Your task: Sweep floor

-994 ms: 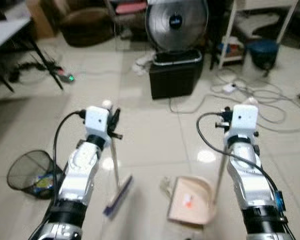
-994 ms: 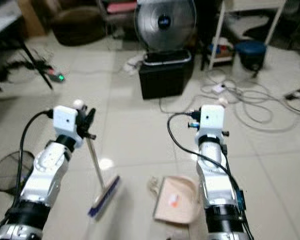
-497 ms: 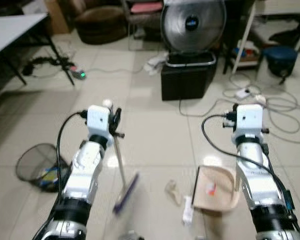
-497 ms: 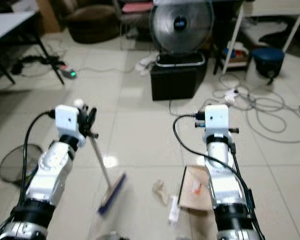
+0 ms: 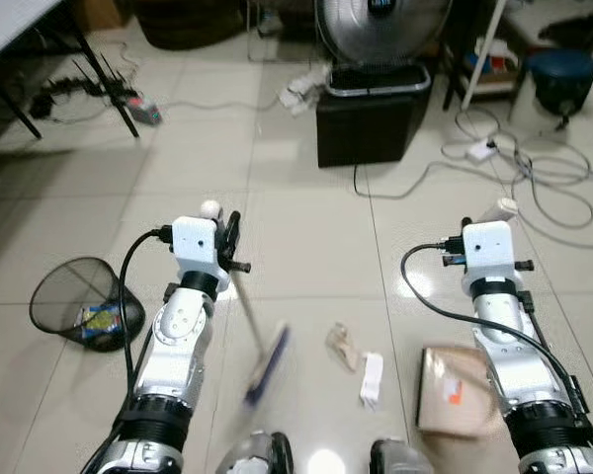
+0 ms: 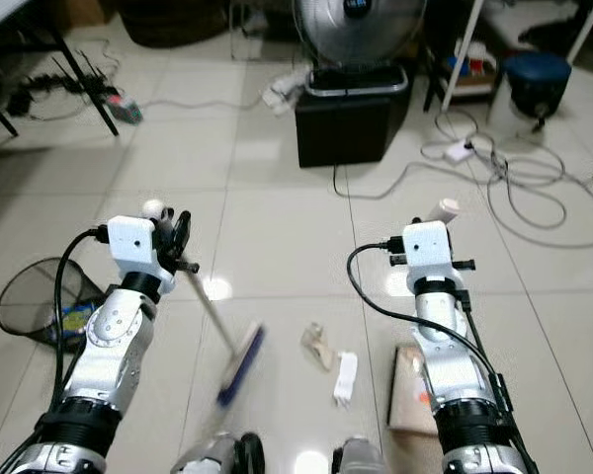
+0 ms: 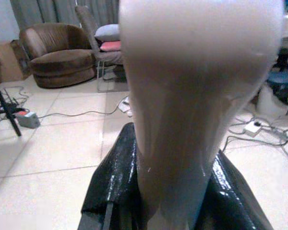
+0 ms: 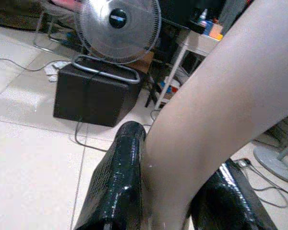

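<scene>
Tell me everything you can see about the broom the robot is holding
The broom has a thin pale handle and a narrow head that looks blue or purple, blurred as if moving. The left gripper is shut on the top of the handle; in the left wrist view the pale handle stands between its black fingers. The handle slants down from the gripper toward the robot's right, and the head sits low at the tiled floor, short of the crumpled litter beside it.
</scene>
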